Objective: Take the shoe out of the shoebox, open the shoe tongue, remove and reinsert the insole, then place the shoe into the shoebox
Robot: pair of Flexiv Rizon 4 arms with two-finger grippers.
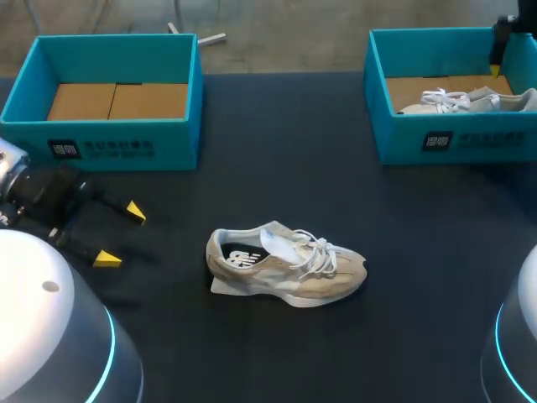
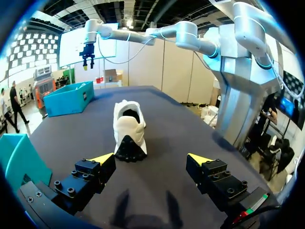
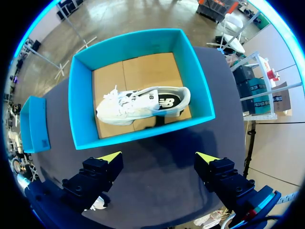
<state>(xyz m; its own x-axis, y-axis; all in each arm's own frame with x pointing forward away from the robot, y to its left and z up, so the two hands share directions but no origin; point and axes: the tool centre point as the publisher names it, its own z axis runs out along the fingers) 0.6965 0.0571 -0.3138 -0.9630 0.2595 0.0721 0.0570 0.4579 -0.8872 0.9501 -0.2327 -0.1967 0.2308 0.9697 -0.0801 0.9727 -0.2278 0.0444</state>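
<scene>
A beige shoe [image 1: 285, 267] with white laces lies on the dark table near its middle, toe to the right; its tongue is lifted and the insole shows inside. My left gripper [image 1: 120, 236] stands open to the left of it, apart from it. In the left wrist view the shoe [image 2: 128, 129] sits ahead of the open fingers, heel toward them. A second, white-grey shoe [image 3: 143, 102] lies in the teal shoebox [image 1: 453, 138] at the back right. My right gripper [image 3: 157, 156] hangs open above that box with nothing between its fingers, and shows at the edge of the head view [image 1: 501, 50].
An empty teal shoebox [image 1: 109, 143] with a cardboard floor stands at the back left. In the left wrist view, this box's corner [image 2: 19, 162] is close beside my left gripper [image 2: 152, 160]. Open table surface lies around the beige shoe.
</scene>
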